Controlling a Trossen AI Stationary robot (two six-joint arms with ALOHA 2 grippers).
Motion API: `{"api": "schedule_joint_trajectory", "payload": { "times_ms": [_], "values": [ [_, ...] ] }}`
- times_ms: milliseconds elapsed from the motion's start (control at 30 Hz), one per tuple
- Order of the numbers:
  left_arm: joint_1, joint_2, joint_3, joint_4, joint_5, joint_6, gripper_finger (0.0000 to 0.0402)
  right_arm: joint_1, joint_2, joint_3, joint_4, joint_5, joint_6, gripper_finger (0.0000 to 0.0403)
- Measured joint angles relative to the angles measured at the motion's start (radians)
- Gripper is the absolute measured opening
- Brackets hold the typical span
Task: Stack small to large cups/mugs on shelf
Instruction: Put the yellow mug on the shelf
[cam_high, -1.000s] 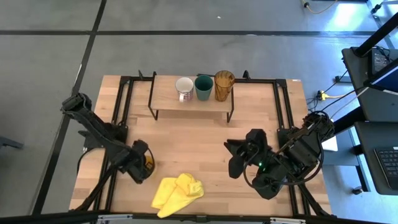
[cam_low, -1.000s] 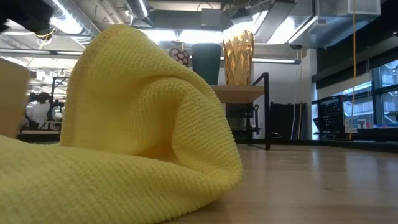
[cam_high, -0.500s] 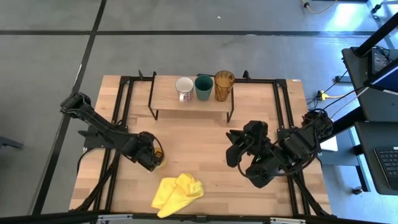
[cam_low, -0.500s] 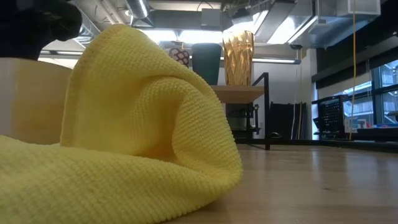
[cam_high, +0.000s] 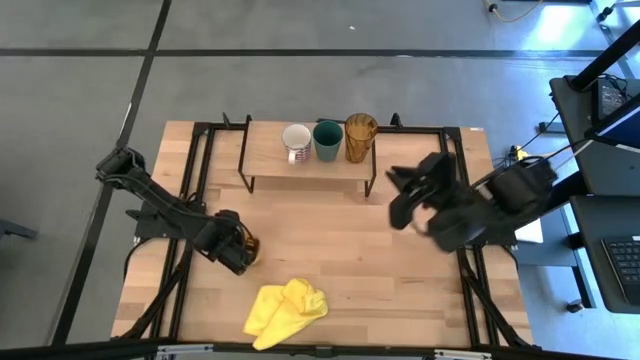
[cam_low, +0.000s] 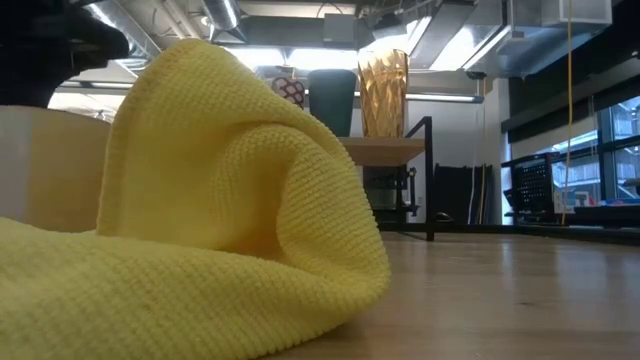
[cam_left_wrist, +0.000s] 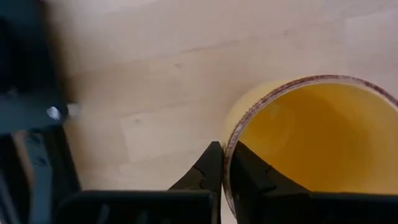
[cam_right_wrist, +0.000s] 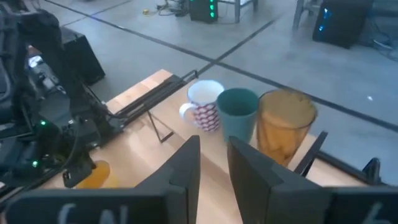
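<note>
Left gripper (cam_left_wrist: 222, 163) is clamping the orange mug's (cam_left_wrist: 311, 140) rim (still on the table) — right gripper (cam_high: 412, 195), half-open and empty, is swinging up toward the shelf (cam_high: 270, 160), clearing space.

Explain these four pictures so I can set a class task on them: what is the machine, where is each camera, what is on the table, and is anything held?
The machine is two dark robot arms at a wooden table, each ending in a two-finger tool.

One camera looks straight down on the table. One sits at table height, where a yellow cloth fills most of its view. One rides on each wrist, looking past that arm's fingers.

At the table's far edge stands a small shelf with three vessels in a row: a white-grey mug, a green cup and an amber tumbler. The cloth lies near the front edge.

The left tool is shut on the rim of an orange mug, one finger inside and one outside, left of the table's middle. The right tool holds nothing; it hangs above the table's right side, pointed at the shelf.
</note>
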Motion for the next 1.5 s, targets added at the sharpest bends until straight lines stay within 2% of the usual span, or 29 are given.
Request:
{"api": "schedule_joint_trajectory", "payload": {
  "times_ms": [233, 400, 600, 1000, 1133, 1333, 1500],
  "values": [
    [-0.061, -0.014, -0.034, 0.03, -0.004, -0.192, 0.0011, -0.003, -0.128, 0.0, 0.0, -0.008, -0.118, 0.0083],
    [-0.07, -0.023, -0.032, 0.048, 0.052, -0.232, 0.0011, -0.003, -0.176, 0.001, 0.001, -0.092, -0.223, 0.0083],
    [-0.022, -0.021, -0.023, 0.075, 0.092, -0.23, 0.0008, 0.006, -0.225, 0.001, 0.001, -0.196, -0.277, 0.0083],
    [0.043, -0.016, 0.013, 0.053, 0.017, -0.214, 0.0007, 0.022, -0.277, 0.0, 0.001, -0.19, -0.337, 0.0083],
    [0.043, -0.016, 0.048, 0.026, 0.01, -0.132, 0.0007, 0.021, -0.282, 0.0, 0.001, -0.166, -0.344, 0.0083],
    [0.058, -0.028, 0.106, -0.156, 0.007, -0.084, 0.0007, 0.019, -0.282, 0.0, 0.001, -0.135, -0.348, 0.0083],
    [0.076, -0.061, 0.108, -0.171, 0.011, -0.046, 0.0007, 0.012, -0.281, 0.0, 0.001, -0.135, -0.338, 0.0083]
  ]
}}
